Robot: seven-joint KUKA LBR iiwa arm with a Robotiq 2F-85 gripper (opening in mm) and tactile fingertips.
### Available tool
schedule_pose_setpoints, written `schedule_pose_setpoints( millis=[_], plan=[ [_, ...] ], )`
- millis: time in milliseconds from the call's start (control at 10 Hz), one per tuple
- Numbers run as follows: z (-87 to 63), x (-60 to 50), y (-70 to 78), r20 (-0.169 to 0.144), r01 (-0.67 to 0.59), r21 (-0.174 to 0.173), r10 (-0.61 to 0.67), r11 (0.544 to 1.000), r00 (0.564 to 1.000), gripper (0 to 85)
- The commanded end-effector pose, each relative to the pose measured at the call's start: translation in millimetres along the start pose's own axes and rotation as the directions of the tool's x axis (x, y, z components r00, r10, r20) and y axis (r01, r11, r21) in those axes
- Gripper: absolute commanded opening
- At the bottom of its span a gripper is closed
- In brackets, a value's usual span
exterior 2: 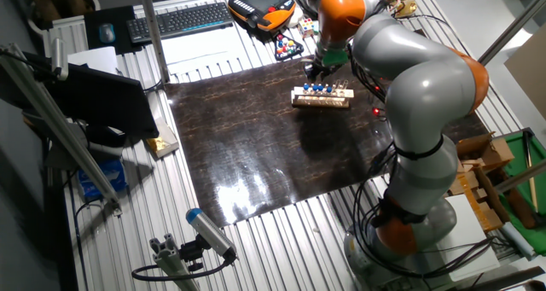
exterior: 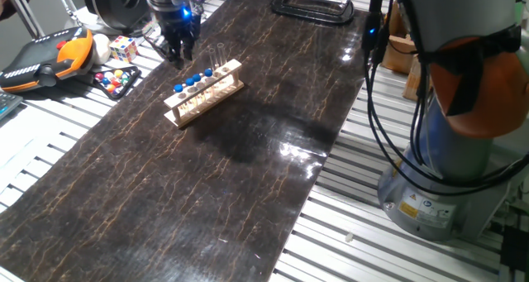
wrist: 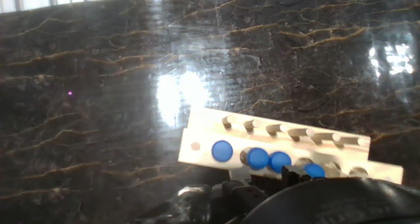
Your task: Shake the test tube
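A pale wooden rack (exterior: 204,92) stands at the far left of the dark marble-patterned mat (exterior: 207,174). It holds several slim clear test tubes with round blue caps (exterior: 192,81) in a row. Two taller uncapped clear tubes (exterior: 216,59) stand at its far end. My gripper (exterior: 178,49) hovers just behind and above the capped end of the rack, its fingers apart with nothing between them. The other fixed view shows the gripper (exterior 2: 316,68) just beyond the rack (exterior 2: 322,97). In the hand view the blue caps (wrist: 257,158) lie close above the dark finger parts (wrist: 262,184).
Left of the mat lie an orange teach pendant (exterior: 50,57), a Rubik's cube (exterior: 124,46) and a tray of coloured balls (exterior: 116,79). A black clamp (exterior: 310,5) sits at the mat's far end. The arm's base (exterior: 438,191) stands at the right. A keyboard (exterior 2: 179,20) lies beyond the mat.
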State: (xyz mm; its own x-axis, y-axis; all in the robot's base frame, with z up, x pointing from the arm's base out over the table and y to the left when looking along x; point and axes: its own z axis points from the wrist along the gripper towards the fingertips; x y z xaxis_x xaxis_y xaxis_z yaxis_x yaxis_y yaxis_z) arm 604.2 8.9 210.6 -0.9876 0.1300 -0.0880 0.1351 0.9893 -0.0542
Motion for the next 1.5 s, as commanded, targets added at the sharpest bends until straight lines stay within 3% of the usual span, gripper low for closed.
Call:
schedule_pose_setpoints(
  millis=[0, 400, 900, 1400],
  plan=[
    [-5.2, 1.7, 1.4, -0.006, -0.003, 0.001, 0.003, 1.0, 1.0, 29.7],
    [-17.2, 9.5, 9.2, -0.015, 0.002, -0.007, -0.002, 1.0, 1.0, 0.7],
    [-32.0, 26.2, 21.1, -0.01, -0.017, 0.002, 0.017, 1.0, 1.0, 0.7],
    [-51.2, 38.5, 18.1, -0.032, 0.038, 0.019, -0.037, 0.999, 0.999, 0.7]
  ],
)
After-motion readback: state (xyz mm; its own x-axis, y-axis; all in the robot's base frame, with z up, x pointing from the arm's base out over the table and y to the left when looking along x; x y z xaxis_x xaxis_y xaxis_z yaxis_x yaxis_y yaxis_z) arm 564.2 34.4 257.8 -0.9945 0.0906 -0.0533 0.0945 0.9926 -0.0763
